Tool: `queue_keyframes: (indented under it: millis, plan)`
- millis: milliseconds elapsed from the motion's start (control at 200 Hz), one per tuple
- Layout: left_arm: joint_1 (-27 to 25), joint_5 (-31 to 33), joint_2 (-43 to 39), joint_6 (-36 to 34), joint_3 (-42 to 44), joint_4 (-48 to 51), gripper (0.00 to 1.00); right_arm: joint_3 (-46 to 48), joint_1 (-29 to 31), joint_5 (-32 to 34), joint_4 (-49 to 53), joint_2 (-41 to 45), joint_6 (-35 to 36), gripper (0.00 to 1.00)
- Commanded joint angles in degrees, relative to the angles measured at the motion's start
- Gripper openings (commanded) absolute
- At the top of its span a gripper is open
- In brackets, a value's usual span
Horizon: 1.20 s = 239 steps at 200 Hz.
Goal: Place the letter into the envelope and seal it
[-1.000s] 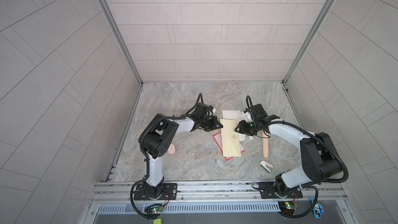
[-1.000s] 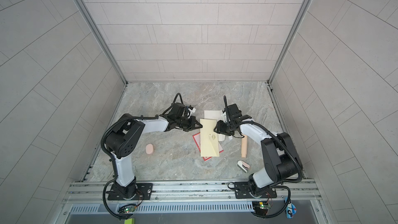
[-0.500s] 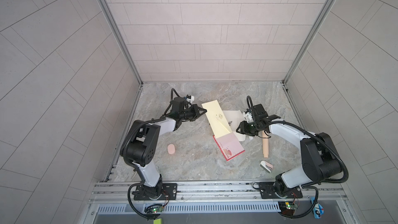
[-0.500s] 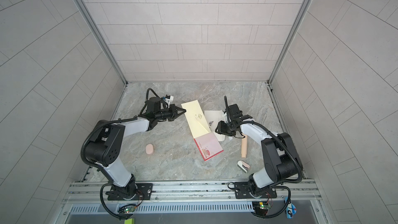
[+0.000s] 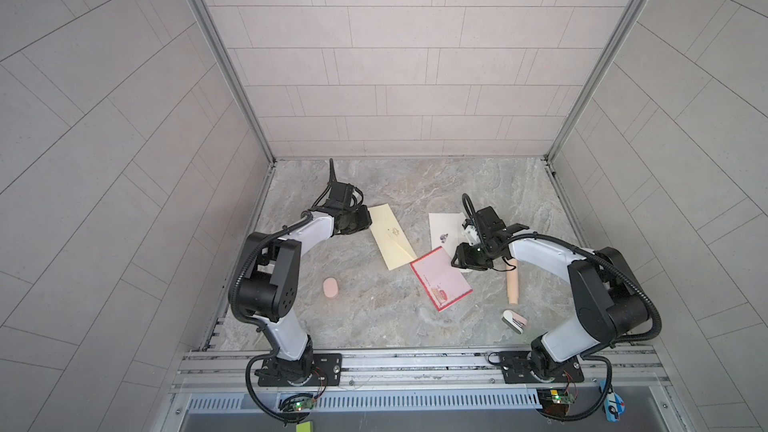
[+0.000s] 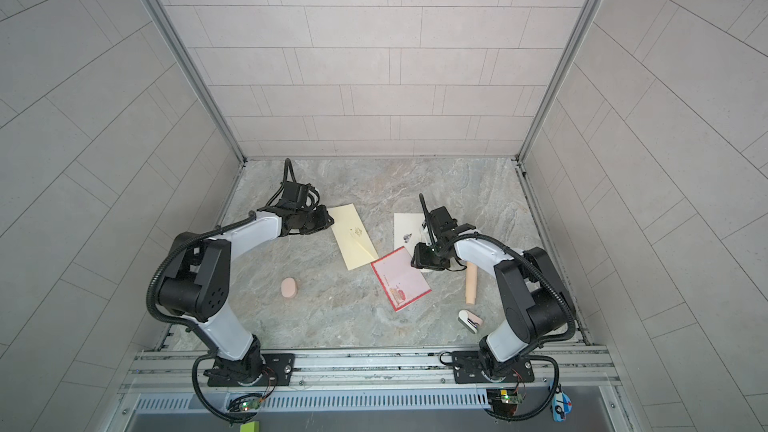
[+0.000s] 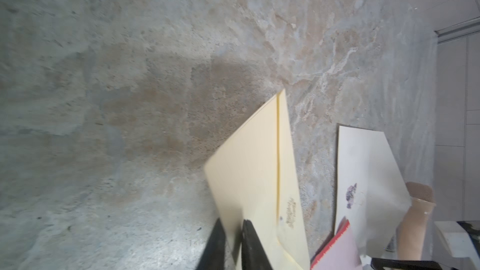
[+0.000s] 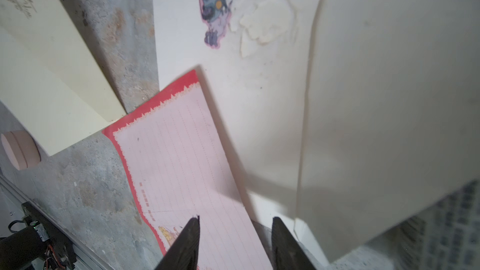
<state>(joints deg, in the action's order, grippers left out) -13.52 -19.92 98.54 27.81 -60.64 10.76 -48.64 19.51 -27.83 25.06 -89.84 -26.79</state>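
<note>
The letter (image 5: 440, 278), a pale pink lined sheet with a red border and one fold crease, lies flat at mid-table. Its far corner overlaps the off-white envelope (image 5: 444, 228), which bears a small purple mark. In the right wrist view the envelope's flap (image 8: 389, 100) stands raised. My right gripper (image 8: 235, 220) is open, low over the letter's edge (image 8: 181, 151) where it meets the envelope's corner. My left gripper (image 5: 365, 220) sits at the far-left corner of a pale yellow paper (image 5: 390, 236). Its jaws are slightly apart with that corner (image 7: 246, 177) between them.
A pink oval piece (image 5: 331, 288) lies left of the papers. A beige cylinder (image 5: 512, 284) lies under the right arm, with a small white and pink item (image 5: 514, 321) nearer the front rail. Tiled walls close three sides.
The left gripper dragged the yellow paper off the letter, back and to the left, and its jaws have parted. The letter now lies uncovered. The right gripper has hardly moved.
</note>
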Motion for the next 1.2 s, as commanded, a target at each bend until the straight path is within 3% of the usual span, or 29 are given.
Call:
queue_keyframes:
  millis: [0, 60, 160, 320, 470, 585, 901, 1191]
  plan:
    - [0.0, 5.3, -1.6, -6.3, -2.0, 4.5, 0.46, 0.2, 0.6, 0.5, 0.5, -0.8, 1.1, 0.48]
    - [-0.8, 4.5, -3.5, -8.1, -1.4, 4.5, 0.53, 0.2, 0.7, 0.6, 0.6, -0.9, 1.1, 0.48]
    - [-4.4, 2.3, -5.9, -11.9, -0.3, 4.9, 0.55, 0.4, 0.6, 0.8, 0.7, -0.5, 1.0, 0.48]
    - [-16.4, -0.1, -6.2, -19.2, 0.1, 6.9, 0.56, 1.1, 0.6, 0.9, 1.5, 0.6, 0.8, 0.48]
    - [-25.5, -4.3, -2.5, -19.7, 0.4, 4.2, 0.56, 2.2, 0.6, 0.9, 2.1, 1.5, 0.9, 0.48]
    - [-31.0, -4.1, 0.7, -22.5, -0.4, 3.8, 0.57, 2.7, 0.5, 0.7, 2.6, 1.6, 1.3, 0.47]
    - [-34.4, -2.8, 4.2, -30.9, 1.5, 4.9, 0.63, 4.5, 0.2, -2.8, -1.0, 0.8, 1.6, 0.47]
    - [-34.5, -3.8, 5.2, -33.9, 4.8, 3.2, 0.62, 4.6, -0.6, -9.9, -5.4, -0.2, 1.5, 0.42]
